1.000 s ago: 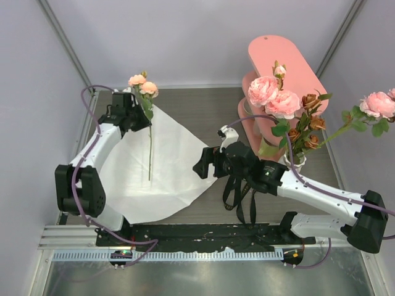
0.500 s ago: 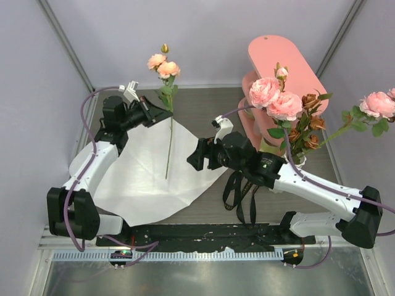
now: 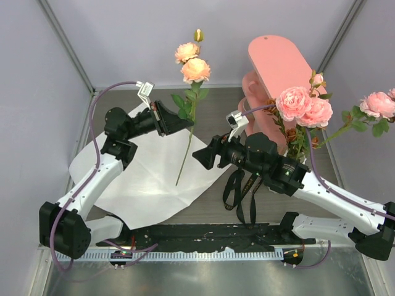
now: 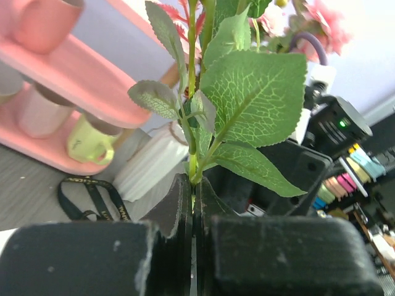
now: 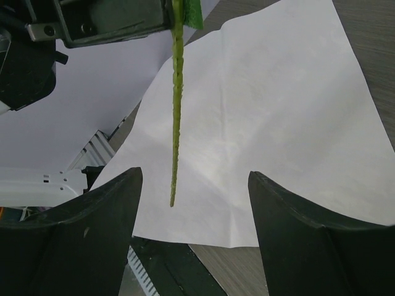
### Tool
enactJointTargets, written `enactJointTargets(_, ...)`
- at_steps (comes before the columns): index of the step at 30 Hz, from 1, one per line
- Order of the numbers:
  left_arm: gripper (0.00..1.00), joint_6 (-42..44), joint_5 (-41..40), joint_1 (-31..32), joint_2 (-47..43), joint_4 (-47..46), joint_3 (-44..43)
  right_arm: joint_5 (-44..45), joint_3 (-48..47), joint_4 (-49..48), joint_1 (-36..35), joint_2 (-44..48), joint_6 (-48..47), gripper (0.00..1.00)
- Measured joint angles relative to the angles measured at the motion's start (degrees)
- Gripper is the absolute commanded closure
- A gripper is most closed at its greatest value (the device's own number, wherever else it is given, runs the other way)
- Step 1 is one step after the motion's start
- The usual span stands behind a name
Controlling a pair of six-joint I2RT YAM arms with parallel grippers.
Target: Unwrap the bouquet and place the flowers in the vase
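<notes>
My left gripper (image 3: 185, 121) is shut on the green stem of a peach-headed flower (image 3: 192, 65), held upright above the table; in the left wrist view its jaws (image 4: 194, 185) pinch the stem just under the leaves (image 4: 253, 98). The stem (image 5: 176, 111) hangs down just beyond the fingertips of my open right gripper (image 5: 194, 179), nearer the left finger and touching neither. From above, the right gripper (image 3: 199, 158) sits just right of the stem's lower end. The white ribbed vase (image 4: 148, 163) holds pink roses (image 3: 302, 105). The bouquet's white paper (image 3: 148, 179) lies spread flat.
A pink two-tier shelf (image 3: 278, 61) with mugs (image 4: 89, 142) stands at the back right, behind the vase. A black ribbon (image 3: 241, 191) lies loose on the table under the right arm. Another pink rose (image 3: 378, 103) leans out to the far right.
The left arm has lifted the flower and carried it right, toward the middle. The right gripper has risen and its fingers have narrowed a little. The roses in the vase shifted right.
</notes>
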State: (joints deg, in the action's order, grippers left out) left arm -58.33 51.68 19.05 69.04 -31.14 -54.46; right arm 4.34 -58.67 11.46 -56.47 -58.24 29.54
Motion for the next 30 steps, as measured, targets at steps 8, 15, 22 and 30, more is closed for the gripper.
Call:
enactJointTargets(8, 1.0, 0.07, 2.21, 3.89, -2.1, -3.23, 0.59, -1.99, 0.0, -1.11, 0.0, 0.0, -1.51, 0.4)
enactJointTargets(15, 1.0, 0.2, 2.43, 4.52, -2.8, -4.68, 1.6, -6.32, 0.0, -1.46, -0.04, 0.98, -2.47, 0.26)
enactJointTargets(22, 1.0, 0.24, 2.58, 4.79, -3.32, -5.42, 1.9, -10.49, 0.7, -0.28, -0.04, 6.73, -2.6, 0.1)
enactJointTargets(30, 1.0, 0.31, 2.62, 5.11, -3.63, -5.46, 1.9, -16.46, 0.63, 2.64, -0.04, 9.73, -2.89, 0.06)
